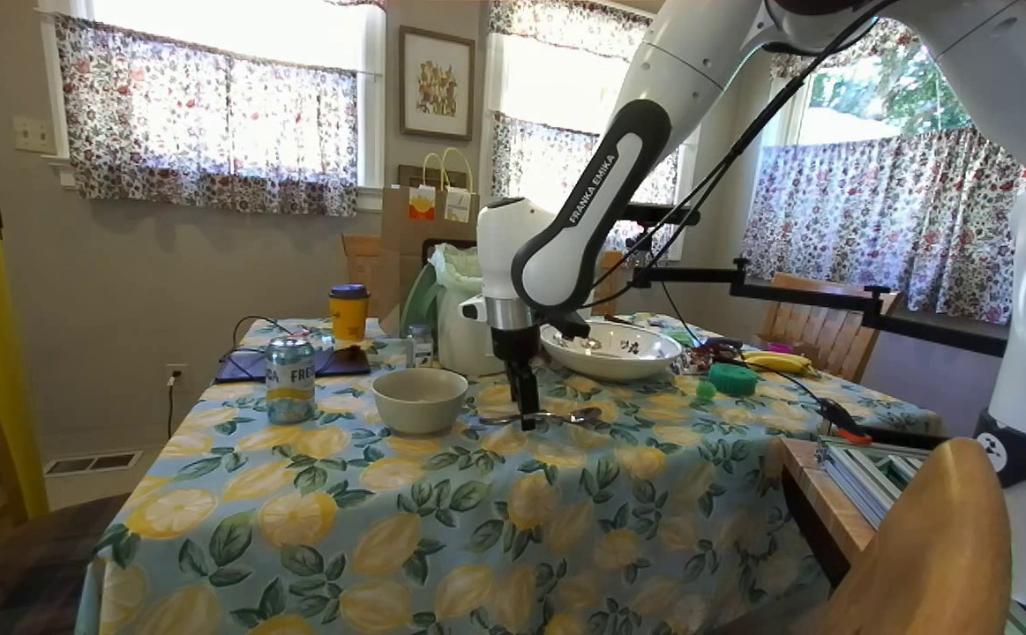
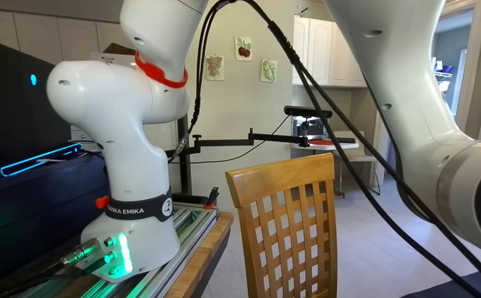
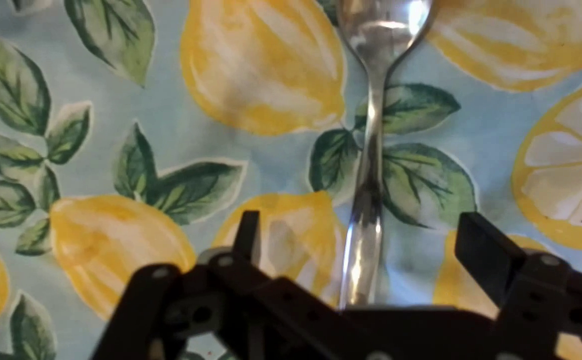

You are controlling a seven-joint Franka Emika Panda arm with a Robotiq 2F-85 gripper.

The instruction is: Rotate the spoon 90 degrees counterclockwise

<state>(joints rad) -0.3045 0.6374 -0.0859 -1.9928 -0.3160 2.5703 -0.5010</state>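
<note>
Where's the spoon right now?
Wrist view, right of center: the metal spoon lies on the lemon-print tablecloth, its handle between the fingers of the open gripper.

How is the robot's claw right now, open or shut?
Open: in the wrist view, the claw has its fingers apart, either side of the spoon, with tablecloth showing between.

A pale-blue, lemon-printed tablecloth [image 1: 301,520] bears a round off-white bowl [image 1: 420,413] with an upright silvery-blue metal can [image 1: 290,388] near it. Farther back stand a dark-lidded yellow cup [image 1: 348,317] and a wide white bowl [image 1: 614,366], patterned inside; yellow bananas [image 1: 777,362] lie near a round green object [image 1: 731,380]. In an exterior view, three fruit pictures [image 2: 243,48] hang on a cream wall [image 2: 240,99] behind a lattice-backed wooden chair [image 2: 281,174].
</note>
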